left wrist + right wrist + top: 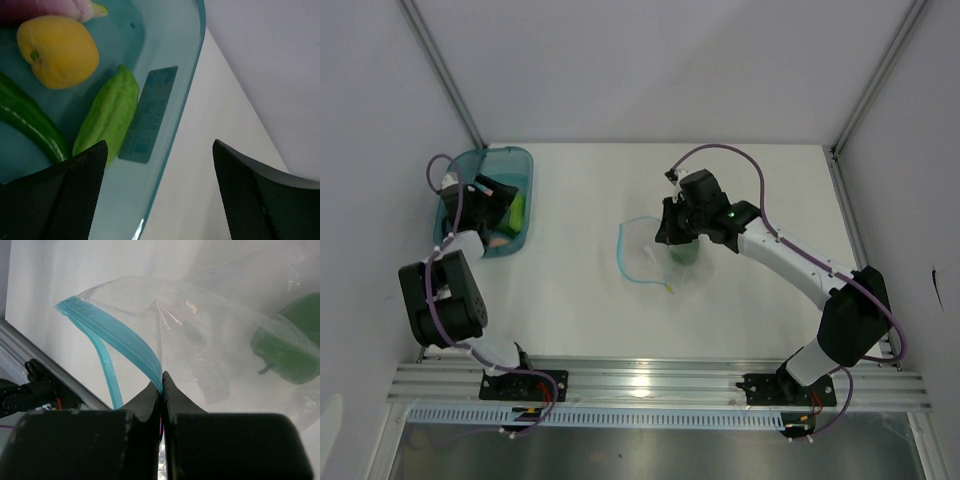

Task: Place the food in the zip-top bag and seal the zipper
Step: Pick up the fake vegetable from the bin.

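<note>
The small clear floppy plastic zip-top bag [645,255] lies on the white table [580,200] about mid-depth, just right of centre. Its mouth faces left and gapes, and the thin light blue zipper strip [115,335] curves in an open loop. Inside the bag, at its right end, sits a dark green toy pepper [290,350].

The right gripper [162,380] is over the bag's far side with its two black fingers pressed together. They pinch the blue strip on one side of the rim (no gap shows between them).

Well away, at the far left of the table, stands a rigid translucent teal tub [520,155]. It holds:
- a yellow-orange round fruit [57,50]
- a pale green ridged piece [107,115]
- a dark green cucumber-like piece [30,125]
- a purplish-pink piece [45,7], cut off by the picture's edge

A bluish label [150,115] is stuck on the tub's side wall beside the pale green piece.

The left gripper [159,147] hangs over the tub with its fingers spread wide and nothing between them. Both fingers are above the tub.
</note>
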Robot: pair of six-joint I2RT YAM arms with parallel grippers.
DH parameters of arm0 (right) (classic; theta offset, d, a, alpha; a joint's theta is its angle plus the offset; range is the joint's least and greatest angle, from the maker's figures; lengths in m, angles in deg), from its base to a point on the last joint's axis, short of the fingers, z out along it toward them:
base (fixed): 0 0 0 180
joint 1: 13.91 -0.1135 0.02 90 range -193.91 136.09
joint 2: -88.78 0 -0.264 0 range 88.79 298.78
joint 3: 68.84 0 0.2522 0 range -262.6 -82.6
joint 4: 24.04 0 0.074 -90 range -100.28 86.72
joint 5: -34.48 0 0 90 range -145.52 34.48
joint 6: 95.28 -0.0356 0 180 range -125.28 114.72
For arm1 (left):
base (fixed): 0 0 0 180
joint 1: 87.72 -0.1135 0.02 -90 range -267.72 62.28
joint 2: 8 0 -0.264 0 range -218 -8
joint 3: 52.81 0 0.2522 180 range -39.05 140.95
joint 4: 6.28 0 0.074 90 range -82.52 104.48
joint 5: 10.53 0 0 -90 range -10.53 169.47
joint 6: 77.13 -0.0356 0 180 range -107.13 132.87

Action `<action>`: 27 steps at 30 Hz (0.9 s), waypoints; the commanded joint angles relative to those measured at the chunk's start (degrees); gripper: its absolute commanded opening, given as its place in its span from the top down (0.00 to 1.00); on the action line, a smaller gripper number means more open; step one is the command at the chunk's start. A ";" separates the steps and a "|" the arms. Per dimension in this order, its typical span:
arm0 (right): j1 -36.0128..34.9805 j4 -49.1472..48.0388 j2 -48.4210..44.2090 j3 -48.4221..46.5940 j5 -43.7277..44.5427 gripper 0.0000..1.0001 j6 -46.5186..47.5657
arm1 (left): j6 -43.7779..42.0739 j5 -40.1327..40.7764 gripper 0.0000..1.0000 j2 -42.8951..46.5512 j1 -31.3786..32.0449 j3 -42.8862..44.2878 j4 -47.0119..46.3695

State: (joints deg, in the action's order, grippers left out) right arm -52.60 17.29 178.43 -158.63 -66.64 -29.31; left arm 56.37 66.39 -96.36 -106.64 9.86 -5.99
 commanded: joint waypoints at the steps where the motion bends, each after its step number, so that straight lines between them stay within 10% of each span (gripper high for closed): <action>1: 0.38 -3.40 -2.98 1.85 -1.10 1.00 1.09 | -0.36 -10.11 0.14 -6.37 -3.58 6.01 -7.52; 27: 0.55 -5.95 -4.04 4.93 -2.77 1.00 0.39 | -15.03 -4.14 0.25 -23.18 -3.23 29.58 31.23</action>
State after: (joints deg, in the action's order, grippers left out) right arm -52.03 13.45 177.23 -153.71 -68.67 -28.77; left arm 43.15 61.56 -119.26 -111.16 37.25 22.35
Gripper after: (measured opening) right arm 0.003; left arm 0.781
